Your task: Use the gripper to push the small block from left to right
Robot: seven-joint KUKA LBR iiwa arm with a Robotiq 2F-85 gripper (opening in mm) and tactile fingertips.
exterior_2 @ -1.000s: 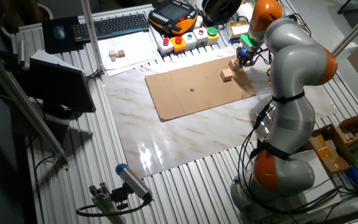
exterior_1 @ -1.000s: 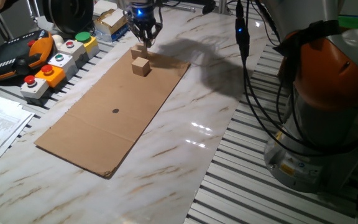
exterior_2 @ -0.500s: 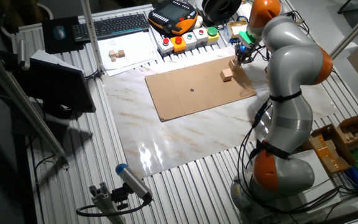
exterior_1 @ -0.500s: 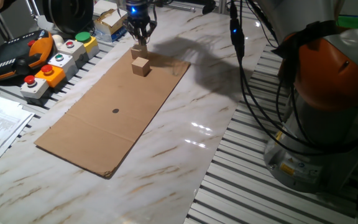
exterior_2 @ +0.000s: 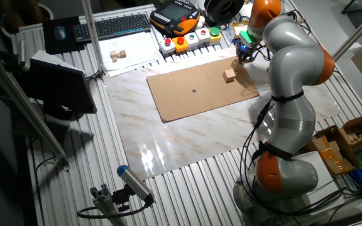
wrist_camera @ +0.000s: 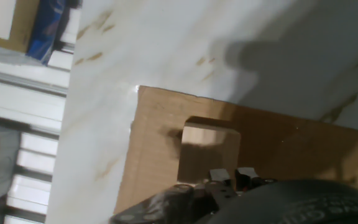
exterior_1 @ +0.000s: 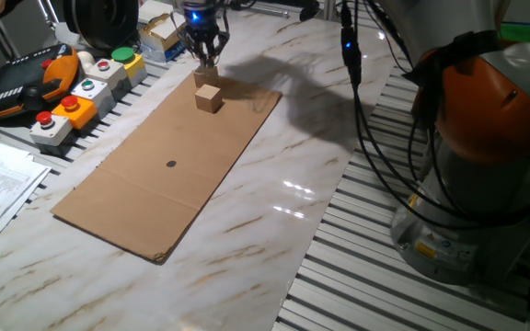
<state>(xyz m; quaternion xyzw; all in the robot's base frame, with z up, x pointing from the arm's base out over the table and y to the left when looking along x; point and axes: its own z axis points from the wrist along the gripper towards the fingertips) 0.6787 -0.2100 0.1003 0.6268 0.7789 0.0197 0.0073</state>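
Observation:
A small wooden block [exterior_1: 204, 78] sits near the far corner of a cardboard sheet [exterior_1: 155, 175]. A slightly bigger wooden block [exterior_1: 210, 97] stands just in front of it. My gripper [exterior_1: 206, 58], with a blue light above it, hangs right over the small block, fingers close together and holding nothing. In the other fixed view the gripper [exterior_2: 239, 56] is above the small block [exterior_2: 236, 64], with the bigger block [exterior_2: 230, 75] beside it. The hand view shows the small block [wrist_camera: 209, 154] just beyond my fingertips [wrist_camera: 217, 177].
A box of coloured push buttons [exterior_1: 86, 92] and an orange pendant [exterior_1: 26, 78] lie left of the cardboard. Small boxes [exterior_1: 164, 32] stand behind the gripper. My arm's base [exterior_1: 486, 184] and hanging cables [exterior_1: 366, 101] are to the right. Marble tabletop [exterior_1: 274, 230] surrounds the cardboard.
My gripper has shifted slightly left and now hangs more directly over the small block. Both blocks stay where they were.

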